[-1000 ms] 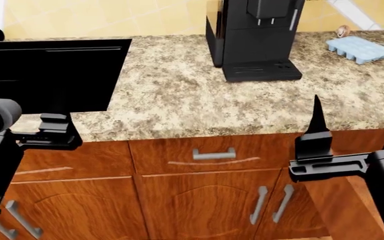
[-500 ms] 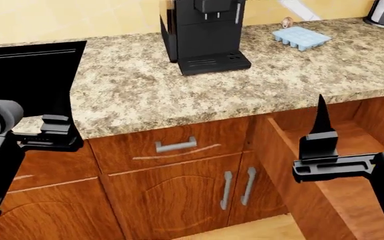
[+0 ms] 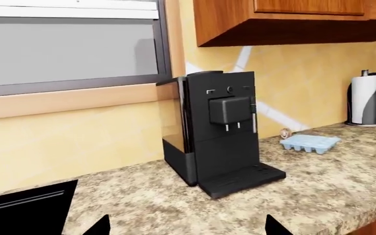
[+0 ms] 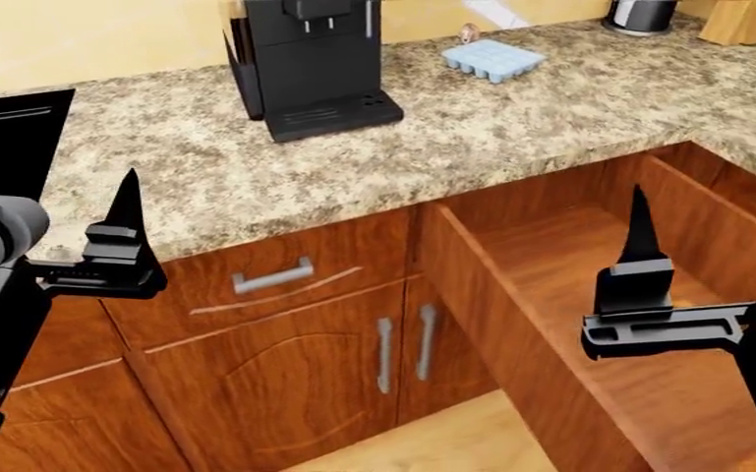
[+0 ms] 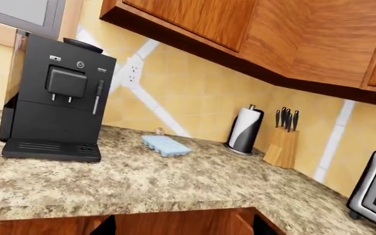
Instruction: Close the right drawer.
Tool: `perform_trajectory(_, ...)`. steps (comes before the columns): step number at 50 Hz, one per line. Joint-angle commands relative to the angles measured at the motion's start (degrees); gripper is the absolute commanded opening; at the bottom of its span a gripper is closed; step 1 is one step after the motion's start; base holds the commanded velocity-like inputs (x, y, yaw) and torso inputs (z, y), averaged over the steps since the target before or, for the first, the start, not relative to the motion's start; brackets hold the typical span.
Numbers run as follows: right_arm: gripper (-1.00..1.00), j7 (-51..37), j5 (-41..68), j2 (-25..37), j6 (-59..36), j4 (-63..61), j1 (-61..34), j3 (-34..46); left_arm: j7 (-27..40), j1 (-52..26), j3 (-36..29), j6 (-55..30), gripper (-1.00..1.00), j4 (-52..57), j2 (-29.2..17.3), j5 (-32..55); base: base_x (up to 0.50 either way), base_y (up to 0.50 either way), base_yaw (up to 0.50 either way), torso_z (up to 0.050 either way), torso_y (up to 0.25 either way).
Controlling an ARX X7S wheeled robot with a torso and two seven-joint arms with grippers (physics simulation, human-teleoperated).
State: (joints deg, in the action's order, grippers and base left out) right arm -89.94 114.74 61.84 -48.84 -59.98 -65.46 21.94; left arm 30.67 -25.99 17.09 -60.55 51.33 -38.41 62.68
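Observation:
The right drawer (image 4: 574,295) stands pulled far out under the counter at the right of the head view, a deep reddish-brown wooden box with a small brown item in it, partly hidden by my right gripper. Its front is out of view below the frame. My right gripper (image 5: 183,226) is open and hangs above the drawer's inside; one upright black finger (image 4: 637,231) shows there. In the right wrist view the drawer's wood (image 5: 174,221) shows between the fingertips. My left gripper (image 3: 186,227) is open too, held in front of the counter edge, its finger (image 4: 125,211) pointing up.
A closed drawer (image 4: 272,280) with a silver handle and two cabinet doors (image 4: 338,379) sit left of the open drawer. On the granite counter (image 4: 509,128) stand a black coffee machine (image 4: 306,64), a blue ice tray (image 4: 492,59), a paper-towel roll (image 5: 243,129), a knife block (image 5: 282,144) and a toaster (image 5: 373,188).
The head view has swung right: the counter items slid left and the open drawer now fills the right side. The left gripper's upright finger has come into sight.

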Motion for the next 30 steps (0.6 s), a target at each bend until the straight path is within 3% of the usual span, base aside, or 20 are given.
perform_trajectory(1, 1.00, 0.00, 0.56, -0.73, -1.26, 0.00, 1.92, -3.01, -0.26, 0.42, -0.41, 0.76, 1.00, -0.12, -0.15, -0.68, -0.12, 0.05, -0.50, 0.000, 0.000)
perform_trajectory(11, 1.00, -0.03, 2.44, -2.08, -4.45, -0.01, 6.04, -10.06, -0.35, 1.45, -1.00, 1.44, 1.00, 0.32, -0.02, -1.41, -0.11, 0.05, -0.50, 0.000, 0.000)
perform_trajectory(30, 1.00, -0.03, 1.74, -2.24, -4.53, -0.01, 5.92, -8.94, -0.38, 1.96, -0.90, 2.28, 1.00, 0.11, -0.61, -1.51, -0.11, 0.06, -0.50, 0.000, 0.000)
